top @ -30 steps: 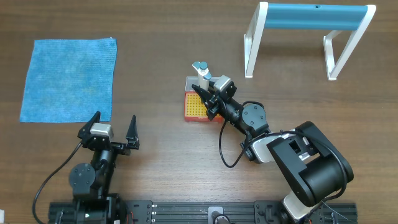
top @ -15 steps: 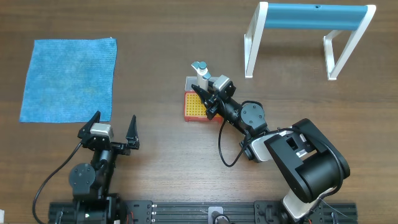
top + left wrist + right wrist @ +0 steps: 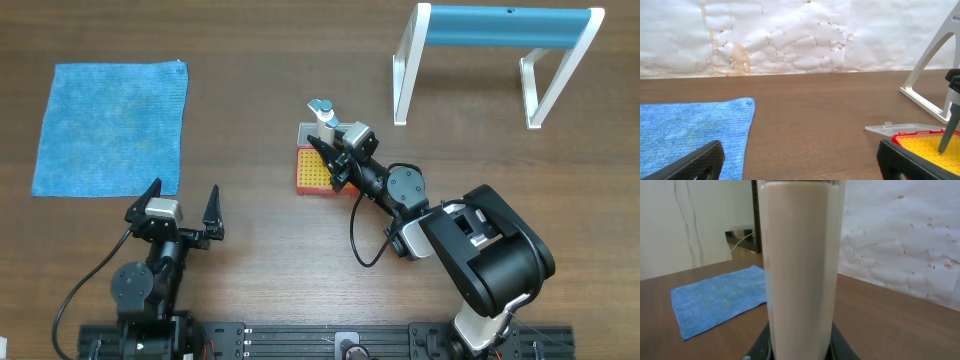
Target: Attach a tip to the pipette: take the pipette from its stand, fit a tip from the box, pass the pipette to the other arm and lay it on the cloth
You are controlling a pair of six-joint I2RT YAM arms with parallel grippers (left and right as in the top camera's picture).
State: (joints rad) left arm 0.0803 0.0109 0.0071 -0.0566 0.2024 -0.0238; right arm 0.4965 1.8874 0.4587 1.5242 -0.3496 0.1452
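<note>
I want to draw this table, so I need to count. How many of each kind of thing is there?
cloth: 1
stand: 1
tip box: 1
pipette: 1
grippers: 2, the left gripper and the right gripper
Total: 6

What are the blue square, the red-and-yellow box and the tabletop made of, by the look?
Cloth: probably microfibre, matte; fuzzy ribbed weave, soft wavy edges. Tip box: seemingly moulded plastic, glossy red rim, yellow perforated grid. Tabletop: wood grain, low sheen; solid wood or laminate, I cannot tell.
</note>
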